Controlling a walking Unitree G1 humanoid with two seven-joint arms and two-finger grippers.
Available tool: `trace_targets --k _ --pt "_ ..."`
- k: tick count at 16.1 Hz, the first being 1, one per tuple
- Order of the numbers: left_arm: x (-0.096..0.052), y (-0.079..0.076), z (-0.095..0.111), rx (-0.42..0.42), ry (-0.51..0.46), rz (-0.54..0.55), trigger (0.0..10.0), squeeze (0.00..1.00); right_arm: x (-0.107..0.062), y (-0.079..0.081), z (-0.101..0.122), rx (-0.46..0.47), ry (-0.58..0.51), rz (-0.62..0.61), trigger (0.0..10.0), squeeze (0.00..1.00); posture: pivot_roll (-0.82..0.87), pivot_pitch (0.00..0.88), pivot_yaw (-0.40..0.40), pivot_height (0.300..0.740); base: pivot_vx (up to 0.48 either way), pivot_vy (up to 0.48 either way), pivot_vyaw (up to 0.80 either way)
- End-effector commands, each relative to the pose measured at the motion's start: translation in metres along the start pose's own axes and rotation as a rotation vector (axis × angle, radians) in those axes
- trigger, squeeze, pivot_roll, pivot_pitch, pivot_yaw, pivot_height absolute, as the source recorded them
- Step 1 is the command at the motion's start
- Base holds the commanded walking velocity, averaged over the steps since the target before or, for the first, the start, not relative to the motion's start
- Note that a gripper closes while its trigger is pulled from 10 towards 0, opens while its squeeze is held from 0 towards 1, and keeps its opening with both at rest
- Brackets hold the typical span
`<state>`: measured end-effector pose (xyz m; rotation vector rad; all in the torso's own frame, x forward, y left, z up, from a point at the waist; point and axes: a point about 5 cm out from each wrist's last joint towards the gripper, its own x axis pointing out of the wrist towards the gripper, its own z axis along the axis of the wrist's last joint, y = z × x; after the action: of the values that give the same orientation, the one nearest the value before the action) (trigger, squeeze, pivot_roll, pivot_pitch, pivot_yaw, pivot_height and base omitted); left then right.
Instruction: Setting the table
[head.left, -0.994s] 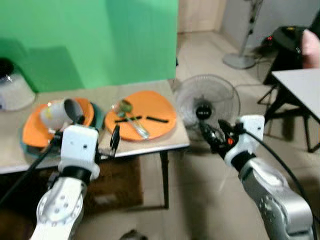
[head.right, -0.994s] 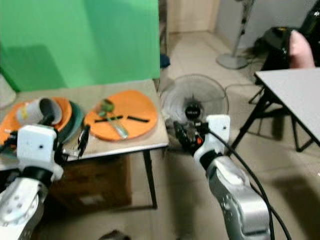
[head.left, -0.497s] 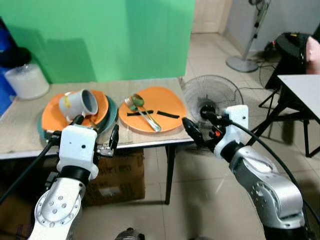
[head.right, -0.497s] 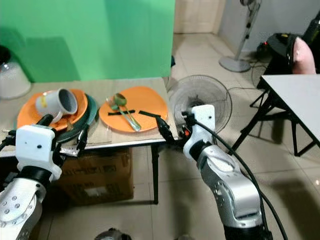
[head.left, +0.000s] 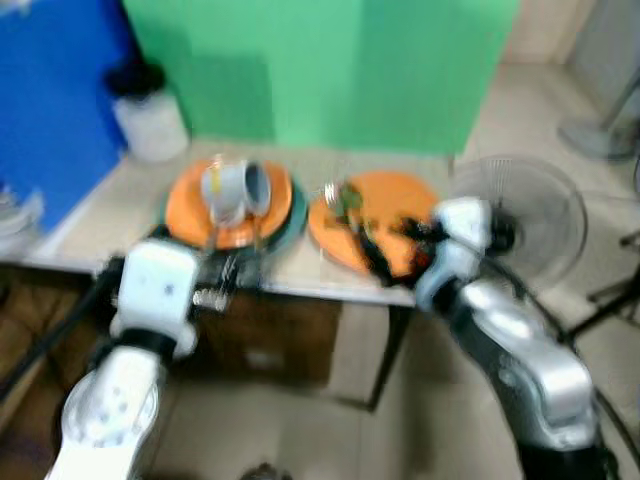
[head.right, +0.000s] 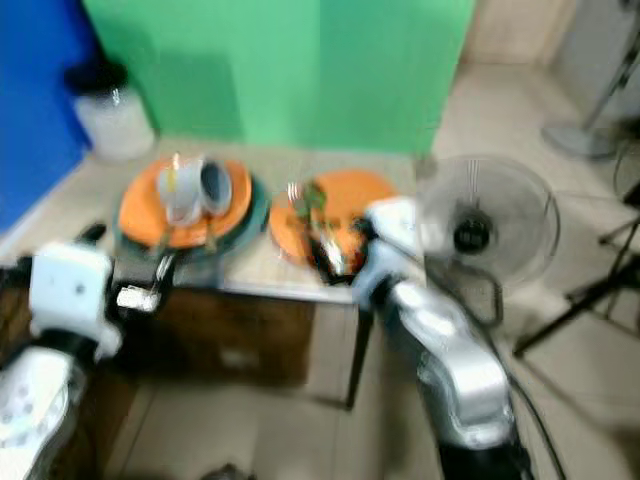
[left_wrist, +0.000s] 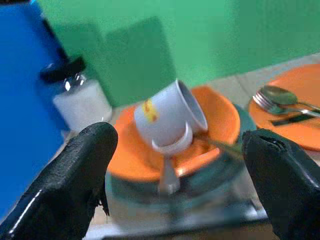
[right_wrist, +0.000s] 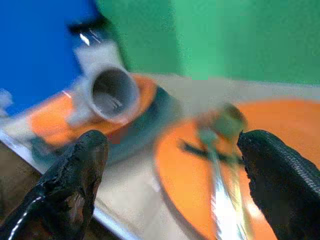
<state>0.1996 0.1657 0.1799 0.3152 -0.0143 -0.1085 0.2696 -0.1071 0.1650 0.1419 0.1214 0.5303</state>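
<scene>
A white mug lies on its side on an orange plate, which is stacked on a teal plate. To its right a second orange plate carries a spoon and fork. My left gripper hovers open at the table's front edge, pointing at the mug. My right gripper is open over the near rim of the right-hand plate. Neither gripper holds anything. The eye views are blurred.
A white jar with a black lid stands at the table's back left, before a blue panel. A green screen backs the table. A floor fan stands right of the table, and a cardboard box sits under it.
The camera has swung left, bringing the blue panel into view. My right gripper has moved left from beside the fan to over the right-hand plate. The left gripper stays by the mug.
</scene>
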Motion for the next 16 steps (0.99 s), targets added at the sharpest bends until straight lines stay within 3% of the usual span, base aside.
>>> trace_targets --k 1,2,3,4,9,12,14,15,16 --pt "0.000 -0.004 0.006 -0.006 -0.029 -0.027 10.0 0.00 -0.006 -0.010 0.001 -0.015 0.010 -0.036 10.0 1.00 0.04 0.048 0.024 0.740 0.311 0.000 0.00" --pt "0.000 -0.005 0.008 0.003 -0.034 -0.038 10.0 0.00 -0.003 -0.008 0.004 -0.026 0.008 -0.007 10.0 1.00 0.04 0.049 0.022 0.740 0.281 0.000 0.00" --pt "-0.001 -0.006 0.010 0.005 -0.040 -0.061 10.0 0.00 0.000 -0.004 0.008 -0.042 0.008 0.019 10.0 0.89 0.05 0.048 0.020 0.740 0.000 0.000 0.00" --pt "-0.002 -0.007 0.011 0.010 -0.044 -0.083 10.0 0.00 0.004 -0.001 0.009 -0.061 0.034 0.037 10.0 0.00 0.05 0.049 0.019 0.740 0.000 0.000 0.00" --pt "-0.003 -0.012 0.017 -0.002 -0.050 -0.197 10.0 0.00 0.031 0.004 0.005 -0.045 0.205 0.071 10.0 0.00 0.05 0.054 0.016 0.740 0.000 0.000 0.00" --pt "-0.013 -0.023 0.015 -0.002 0.004 -0.398 10.0 0.00 0.057 0.000 -0.004 -0.121 0.334 -0.003 10.0 0.00 0.05 0.062 0.019 0.740 0.000 0.000 0.00" --pt "-0.016 -0.025 0.013 -0.008 0.026 -0.443 10.0 0.00 0.065 -0.002 -0.010 -0.152 0.404 -0.012 4.6 0.00 0.05 0.066 0.020 0.740 0.000 0.000 0.00" --pt "-0.017 -0.026 0.013 -0.007 0.033 -0.459 10.0 0.00 0.071 -0.005 -0.013 -0.160 0.431 -0.028 4.2 0.00 0.05 0.066 0.020 0.740 0.000 0.000 0.00" --pt "-0.017 -0.026 0.012 -0.007 0.039 -0.463 10.0 0.00 0.077 -0.010 -0.015 -0.166 0.453 -0.053 0.9 0.00 0.05 0.069 0.019 0.740 0.000 0.000 0.00"
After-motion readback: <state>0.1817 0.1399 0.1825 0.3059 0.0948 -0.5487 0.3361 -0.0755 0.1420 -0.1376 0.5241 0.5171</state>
